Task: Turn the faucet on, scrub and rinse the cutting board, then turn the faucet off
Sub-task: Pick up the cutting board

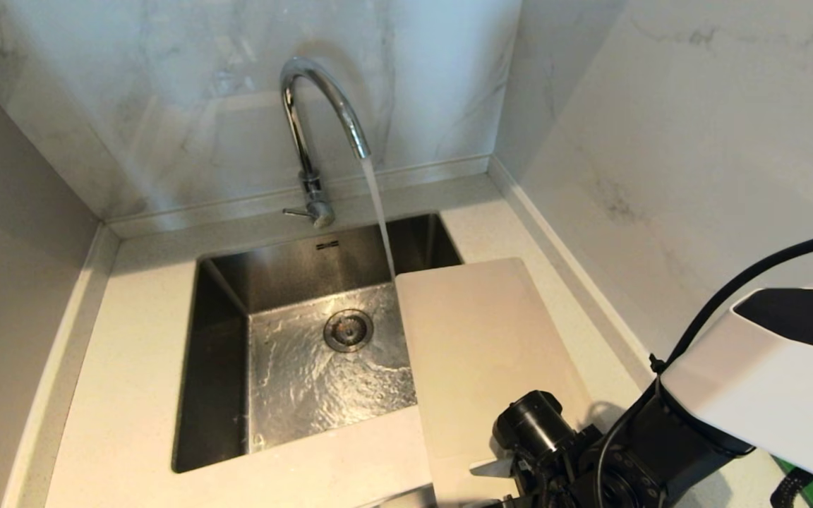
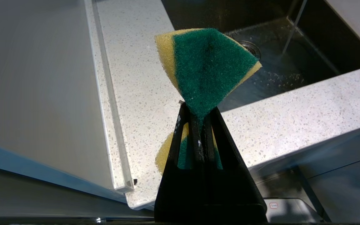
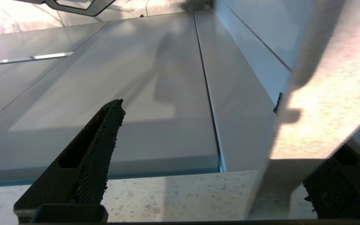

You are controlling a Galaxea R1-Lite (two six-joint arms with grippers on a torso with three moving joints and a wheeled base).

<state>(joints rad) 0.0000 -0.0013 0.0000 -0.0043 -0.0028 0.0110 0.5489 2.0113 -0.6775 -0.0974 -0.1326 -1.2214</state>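
Our left claw (image 2: 198, 115) is pinching a green and yellow sponge (image 2: 209, 67) tight, near the sink (image 2: 308, 59). Our right claw (image 3: 198, 150) is spread wide, with the near end of the cutting board (image 1: 480, 346) between its fingers (image 3: 95, 156). The board lies across the right side of the sink, partly on the desk (image 1: 138, 339). Behind the sink, the faucet (image 1: 311, 120) pours water (image 1: 378, 212) just beside the board's far corner.

No text is readable; the sink (image 1: 223, 296) wall's mark looks blurred.
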